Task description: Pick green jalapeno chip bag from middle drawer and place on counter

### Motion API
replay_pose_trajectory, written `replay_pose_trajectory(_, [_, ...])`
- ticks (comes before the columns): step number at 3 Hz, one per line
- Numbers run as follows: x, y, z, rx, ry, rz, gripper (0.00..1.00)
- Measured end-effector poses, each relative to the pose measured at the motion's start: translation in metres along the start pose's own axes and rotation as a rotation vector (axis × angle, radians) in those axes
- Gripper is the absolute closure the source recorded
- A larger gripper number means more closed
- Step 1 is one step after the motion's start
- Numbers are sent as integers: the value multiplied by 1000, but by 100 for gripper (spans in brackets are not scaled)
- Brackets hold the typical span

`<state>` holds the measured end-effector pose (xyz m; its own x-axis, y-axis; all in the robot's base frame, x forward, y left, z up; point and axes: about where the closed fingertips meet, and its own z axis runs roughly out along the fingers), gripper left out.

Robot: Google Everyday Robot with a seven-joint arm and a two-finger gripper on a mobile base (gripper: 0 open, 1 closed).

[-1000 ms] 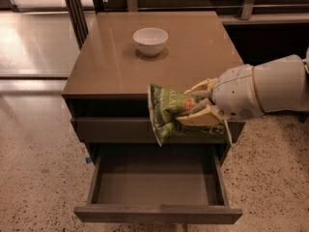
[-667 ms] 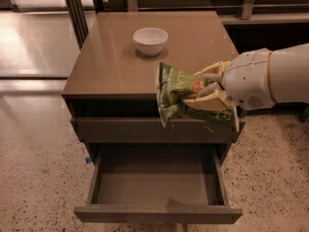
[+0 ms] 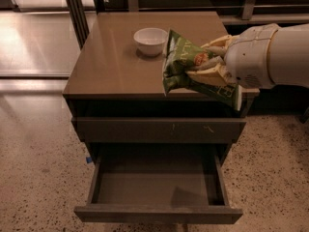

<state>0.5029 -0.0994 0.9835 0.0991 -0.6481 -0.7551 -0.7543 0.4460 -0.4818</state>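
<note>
Lifted higher, the gripper (image 3: 202, 60) hangs above the counter (image 3: 111, 57), clenching the green jalapeno chip bag (image 3: 179, 53)

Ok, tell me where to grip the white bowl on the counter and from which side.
Pinch the rim of the white bowl from above, one finger inside: it sits upright, open-mouthed, on the counter. Free the gripper first; it is over the counter's front edge, shut on the green jalapeno chip bag.
</note>
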Motion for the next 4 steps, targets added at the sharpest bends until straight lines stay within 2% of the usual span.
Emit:
replay_pose_trajectory(1, [0,0,0,0,0,0,100])
replay_pose_trajectory(2, [-7,-2,4,0,-13,-25,100])
replay_pose_trajectory(3, [4,-36,11,33,2,-32,100])
replay_pose_trajectory(4, [31,-100,32,85,73,-60,100])
